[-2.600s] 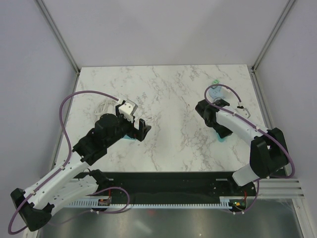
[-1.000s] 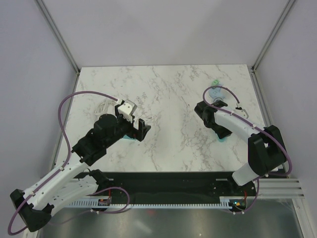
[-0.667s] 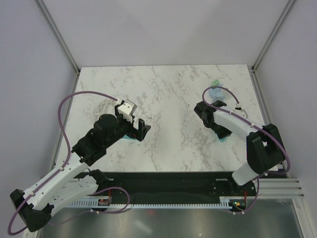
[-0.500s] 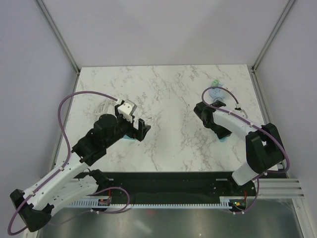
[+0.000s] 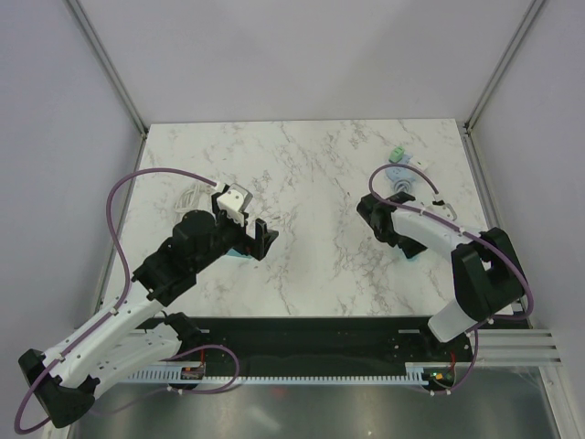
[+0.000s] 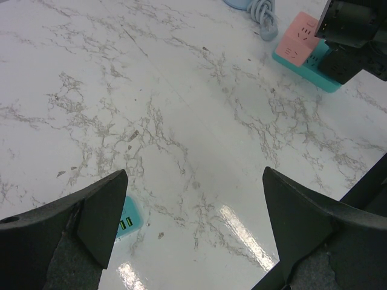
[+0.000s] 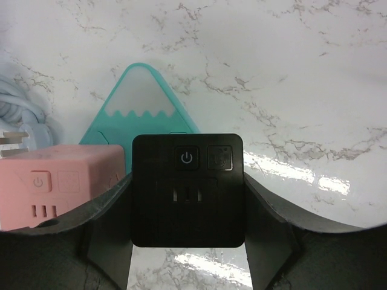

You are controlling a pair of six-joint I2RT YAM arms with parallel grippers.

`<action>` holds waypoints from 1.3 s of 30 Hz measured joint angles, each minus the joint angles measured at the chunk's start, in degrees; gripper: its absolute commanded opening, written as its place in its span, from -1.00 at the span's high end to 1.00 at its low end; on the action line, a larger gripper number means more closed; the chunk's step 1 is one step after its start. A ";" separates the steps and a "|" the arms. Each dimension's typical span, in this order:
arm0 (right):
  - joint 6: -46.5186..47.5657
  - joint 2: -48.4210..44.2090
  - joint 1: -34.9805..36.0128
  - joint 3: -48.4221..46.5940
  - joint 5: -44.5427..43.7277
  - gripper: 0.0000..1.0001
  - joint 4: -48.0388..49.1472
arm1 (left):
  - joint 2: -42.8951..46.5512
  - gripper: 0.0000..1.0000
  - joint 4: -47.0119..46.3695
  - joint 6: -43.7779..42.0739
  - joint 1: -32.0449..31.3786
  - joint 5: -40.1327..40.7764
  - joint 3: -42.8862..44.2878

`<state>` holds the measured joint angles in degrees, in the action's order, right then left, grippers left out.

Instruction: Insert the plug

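Note:
My right gripper [image 7: 187, 202] is shut on a black cube plug [image 7: 187, 190] with a power button on its face. It holds the plug over the near end of a teal mountain-shaped power strip [image 7: 148, 103]. A pink cube plug [image 7: 57, 181] sits on the strip just to the left, close to the black one. In the top view the right gripper [image 5: 400, 238] covers the strip [image 5: 409, 255]. The left wrist view shows the pink cube [image 6: 299, 42] and the black plug [image 6: 346, 60] side by side. My left gripper [image 6: 193, 181] is open and empty above bare marble.
A coiled pale cable [image 5: 399, 174] with a green cube near it lies behind the strip. A small teal block [image 6: 125, 220] lies under my left gripper [image 5: 256, 240]. A white cable bundle [image 5: 190, 197] lies at the left of the marble table [image 5: 311, 183].
My right gripper has come down slightly with the black plug. The left arm has not moved.

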<state>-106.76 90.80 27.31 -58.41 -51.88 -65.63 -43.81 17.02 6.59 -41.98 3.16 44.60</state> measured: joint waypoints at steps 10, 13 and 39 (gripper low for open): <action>2.01 0.15 0.46 1.57 -3.54 1.00 2.10 | 0.00 -0.99 -0.02 0.00 0.00 0.17 0.00; 2.64 0.15 0.72 1.36 -3.45 1.00 2.12 | 0.00 -1.00 -0.04 0.00 0.00 0.63 0.00; 3.69 5.86 7.15 2.78 -10.16 1.00 2.93 | 2.10 -0.99 -1.46 0.02 0.00 2.60 -1.22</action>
<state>-103.07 96.66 34.46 -55.64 -62.04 -62.70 -41.71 15.55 6.61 -41.98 5.76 43.38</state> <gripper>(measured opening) 0.677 0.994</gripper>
